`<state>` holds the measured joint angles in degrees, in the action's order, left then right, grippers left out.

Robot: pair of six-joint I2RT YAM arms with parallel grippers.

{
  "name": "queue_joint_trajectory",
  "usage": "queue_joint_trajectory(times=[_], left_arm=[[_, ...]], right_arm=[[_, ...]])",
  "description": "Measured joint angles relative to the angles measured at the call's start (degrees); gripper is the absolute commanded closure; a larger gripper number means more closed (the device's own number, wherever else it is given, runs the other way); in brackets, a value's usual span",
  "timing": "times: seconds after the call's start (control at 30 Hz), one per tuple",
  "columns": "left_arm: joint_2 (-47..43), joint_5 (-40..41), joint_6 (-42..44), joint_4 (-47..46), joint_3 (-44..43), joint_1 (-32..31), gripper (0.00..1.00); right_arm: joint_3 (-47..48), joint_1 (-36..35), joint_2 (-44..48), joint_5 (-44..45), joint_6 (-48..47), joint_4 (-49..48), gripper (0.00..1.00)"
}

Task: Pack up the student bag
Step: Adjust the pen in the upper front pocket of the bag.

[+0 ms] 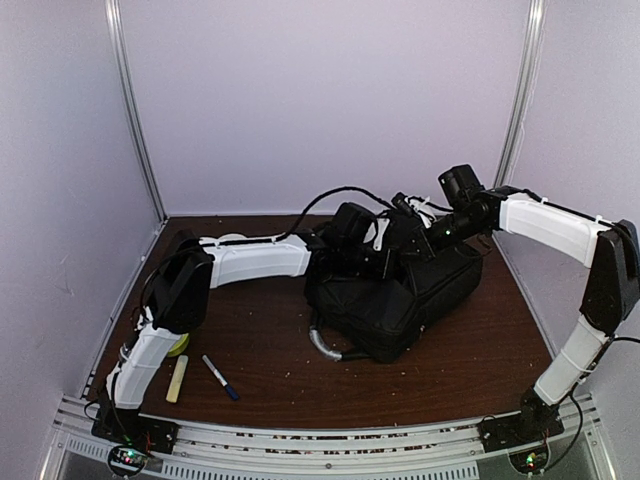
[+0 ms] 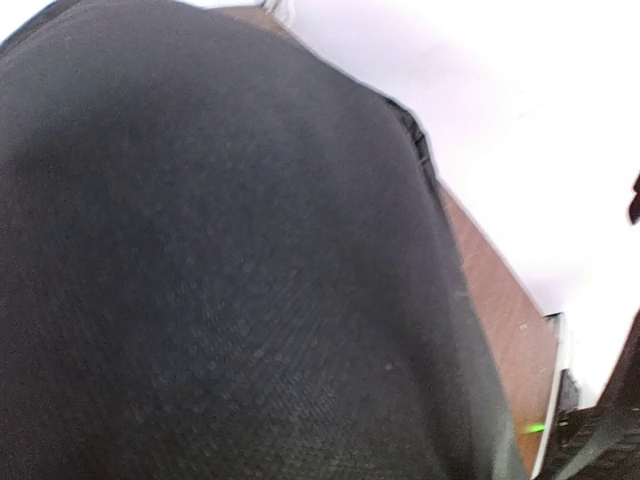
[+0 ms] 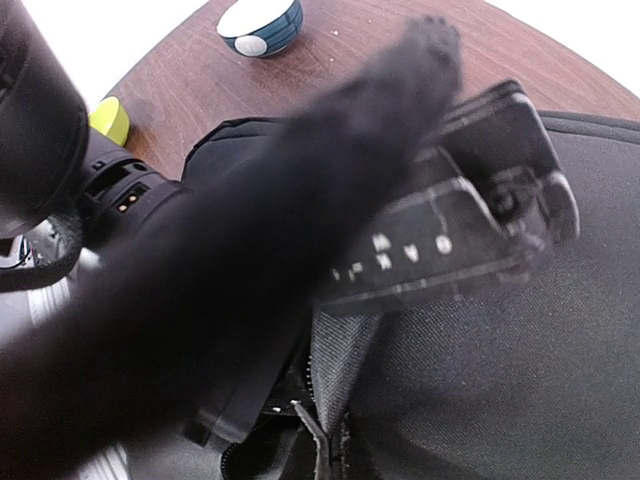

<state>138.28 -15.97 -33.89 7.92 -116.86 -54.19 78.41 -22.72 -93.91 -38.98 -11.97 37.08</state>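
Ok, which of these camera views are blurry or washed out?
Top view: fairly sharp, evenly lit, faint purple cast. Left wrist view: the bag fills the frame at close range, weave soft, background blown out white. Right wrist view: a dark shape crosses the frame out of focus; the bowl behind looks clearer.

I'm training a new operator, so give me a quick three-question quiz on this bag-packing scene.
1. True or false: the marker lies inside the student bag.
2. In the right wrist view, what stands on the table beyond the bag? A) blue-and-white bowl B) red mug C) book
3. Short answer: what colour is the bag's curved handle?
Key: 1 false; 2 A; 3 grey.
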Motion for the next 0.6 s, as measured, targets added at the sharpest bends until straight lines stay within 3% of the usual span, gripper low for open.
queue_joint_trajectory(times=[0.17, 0.27, 0.43, 0.6], left_arm=[[0.15, -2.45, -4.83, -12.85, 5.99, 0.52, 0.81], [0.11, -3.13, -6.93, -19.52, 9.14, 0.57, 0.79], [-2.08, -5.03, -6.99, -23.43, 13.44, 1.01, 0.78], [-10.32, -5.46, -3.98, -20.92, 21.99, 0.83, 0.71]], right_arm=[[0.0, 0.24, -0.24, 0.0, 0.02, -0.42, 1.0], [0.0, 0.24, -0.33, 0.0, 0.0, -0.26, 1.0], [0.0, 0.22, -0.39, -0.24, -0.04, -0.37, 1.0], [0.0, 0.2, -0.61, -1.11, -0.04, -0.37, 1.0]])
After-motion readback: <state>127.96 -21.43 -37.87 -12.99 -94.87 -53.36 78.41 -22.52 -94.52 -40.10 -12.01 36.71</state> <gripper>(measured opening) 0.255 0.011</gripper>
